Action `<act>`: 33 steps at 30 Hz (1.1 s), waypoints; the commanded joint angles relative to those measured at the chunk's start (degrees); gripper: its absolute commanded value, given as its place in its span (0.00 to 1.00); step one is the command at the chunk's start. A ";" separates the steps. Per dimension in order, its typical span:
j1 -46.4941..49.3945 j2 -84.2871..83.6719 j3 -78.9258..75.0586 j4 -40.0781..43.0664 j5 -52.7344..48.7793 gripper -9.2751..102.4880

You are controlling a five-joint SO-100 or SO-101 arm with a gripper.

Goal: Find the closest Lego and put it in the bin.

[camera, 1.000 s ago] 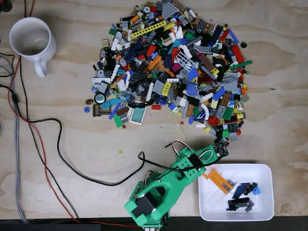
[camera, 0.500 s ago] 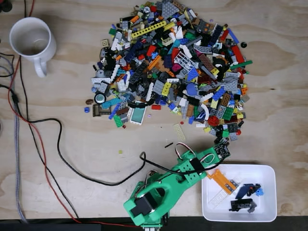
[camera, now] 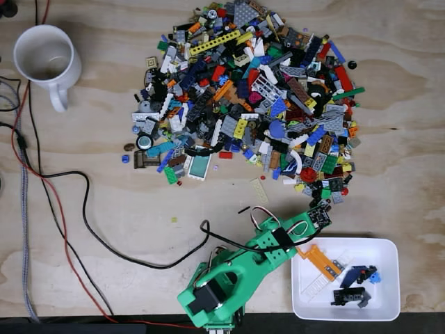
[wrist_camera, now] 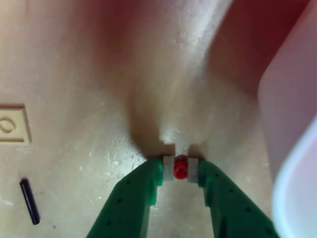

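Red, tiny, round-ish: the Lego [wrist_camera: 181,167] sits pinched between my 2 pale fingertip pads [wrist_camera: 169,168], gripper [wrist_camera: 181,168] pressed together on it, in the wrist view. Held at the very tips, likely because the piece is too small to seat any deeper. Grip looks narrow; a slip seems possible.

Bin [wrist_camera: 292,148] fills the right edge of the wrist view as a pale blurred wall, just beside me. In the fixed view the bin [camera: 389,247] lies at the lower right of the plywood worktop [camera: 104,139], holding an orange piece [camera: 316,259], a white ladder-like part and some dark and blue bits. Placed close to my base, I judge, so each carry stays short.

Pose: green arm [camera: 236,275] reaches from the bottom edge up and to the right in the fixed view, gripper [camera: 321,214] low over bare worktop, just off the bin's upper-left corner, between bin and the big Lego pile [camera: 250,97].

Nearby in the wrist view: a tan plate [wrist_camera: 14,124] and a thin black rod [wrist_camera: 29,201] lying flat on the worktop (both left of me). White mug [camera: 45,59] far upper left, well apart.

Judgement: grasp made, carry over the rim is next.
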 commanded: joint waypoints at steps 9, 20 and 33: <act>-7.82 5.01 -4.75 4.92 3.96 0.11; -7.29 5.27 -22.94 13.97 5.27 0.11; 6.06 7.91 -35.60 14.59 -0.70 0.11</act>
